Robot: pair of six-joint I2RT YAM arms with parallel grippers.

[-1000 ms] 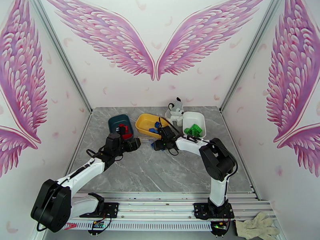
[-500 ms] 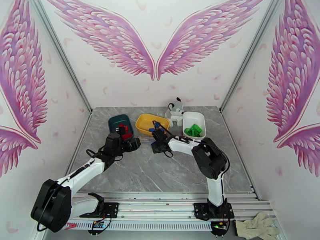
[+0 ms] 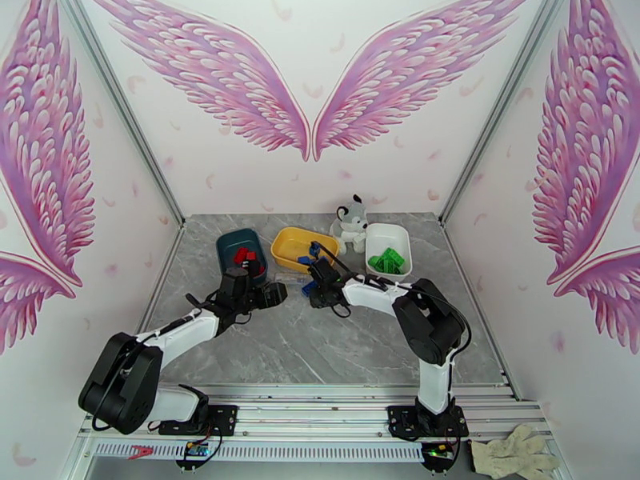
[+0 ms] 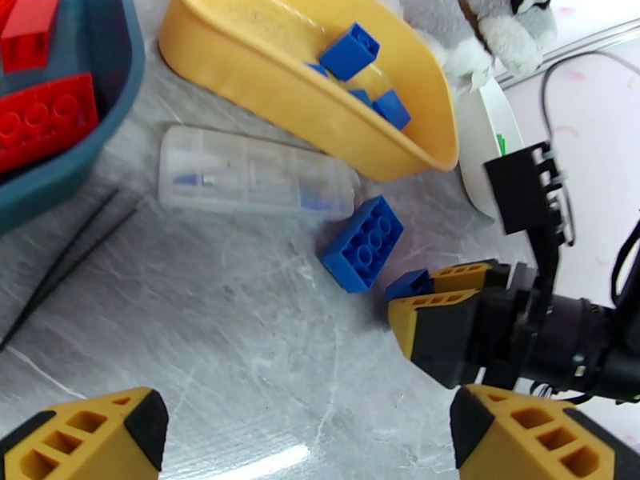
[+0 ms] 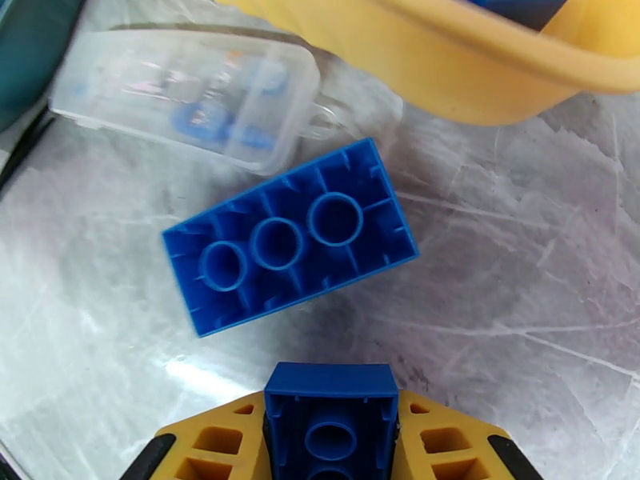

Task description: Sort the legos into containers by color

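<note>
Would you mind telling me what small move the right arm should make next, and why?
Probably lift straight up a little. The jaws of the right gripper look closed on a small blue brick, low over the table beside a larger upturned blue brick; lifting clears that before carrying to the yellow tub, which holds other blue bricks.

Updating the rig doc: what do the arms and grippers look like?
The left arm and right arm match: white links between bulky black joints, with thin black cables near the wrists. The left gripper and right gripper each have two yellow-orange fingers with lattice cut-outs and black pads.
</note>
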